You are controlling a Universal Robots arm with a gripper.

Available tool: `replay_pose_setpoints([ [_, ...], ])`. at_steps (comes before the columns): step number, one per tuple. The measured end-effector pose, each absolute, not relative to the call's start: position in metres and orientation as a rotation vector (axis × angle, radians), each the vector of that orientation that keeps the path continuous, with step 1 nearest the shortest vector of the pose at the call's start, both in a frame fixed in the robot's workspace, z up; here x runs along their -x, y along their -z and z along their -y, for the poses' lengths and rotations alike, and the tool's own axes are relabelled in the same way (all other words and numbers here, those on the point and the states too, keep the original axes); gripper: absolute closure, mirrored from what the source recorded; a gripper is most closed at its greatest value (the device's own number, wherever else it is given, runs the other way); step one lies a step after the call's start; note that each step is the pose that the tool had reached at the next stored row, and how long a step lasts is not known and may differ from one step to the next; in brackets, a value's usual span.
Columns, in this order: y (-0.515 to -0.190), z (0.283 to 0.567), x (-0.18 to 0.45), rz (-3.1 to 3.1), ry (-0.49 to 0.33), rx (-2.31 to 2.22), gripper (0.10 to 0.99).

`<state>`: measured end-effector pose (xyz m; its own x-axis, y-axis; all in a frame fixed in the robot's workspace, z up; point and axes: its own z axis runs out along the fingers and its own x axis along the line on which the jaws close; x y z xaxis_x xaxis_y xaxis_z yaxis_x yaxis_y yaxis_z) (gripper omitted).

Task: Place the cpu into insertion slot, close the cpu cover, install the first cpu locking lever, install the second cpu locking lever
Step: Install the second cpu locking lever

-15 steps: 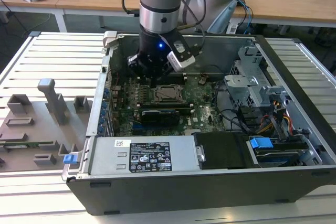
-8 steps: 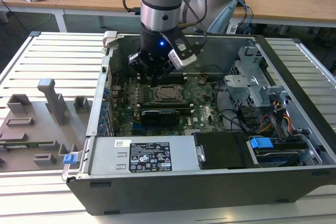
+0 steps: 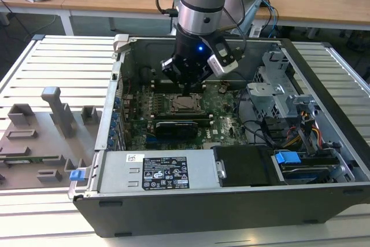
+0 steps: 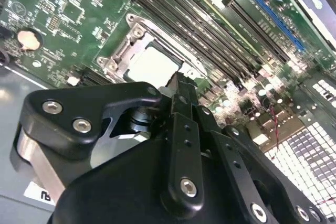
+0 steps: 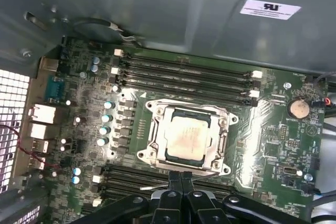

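CPU (image 5: 186,139) sits flat inside the insertion slot (image 5: 155,141), pale top showing through the window of the CPU cover (image 5: 218,142); the cover appears to lie down over the socket frame. In the exterior view the same socket (image 3: 186,103) lies near the middle of the motherboard (image 3: 225,120), directly beneath the gripper (image 3: 189,87).

Gripper (image 5: 181,178): fingers pressed together, tips meeting, nothing held between them. The closed tip hovers at the socket's edge, on the side away from the chassis wall (image 5: 157,14), just beside the cover's rim. In the second wrist view the tip (image 4: 178,80) stands over the same edge of the CPU (image 4: 152,66). Whether it touches the cover or a lever there I cannot tell; the fingers hide the contact spot.

Arm pose: wrist points straight down into the open computer case (image 3: 324,73), tool roughly vertical above the socket, arm entering from the far side of the case.

Risks, as judged:
- Tip pushing off-line could slip from the thin lever or cover rim and scrape the memory slots (image 5: 184,72) or the small capacitors (image 5: 105,124) beside the socket.
- Pressing down on a cover not fully seated could load the chip unevenly and bend the pins beneath.
- A lever missed by its hook would spring back up.
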<state>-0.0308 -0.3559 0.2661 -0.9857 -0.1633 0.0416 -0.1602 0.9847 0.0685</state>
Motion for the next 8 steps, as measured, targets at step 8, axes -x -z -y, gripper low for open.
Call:
replay_pose_setpoints([
  [8, -0.262, 0.368, 0.032, 3.083, 0.126, -0.252, 0.98],
])
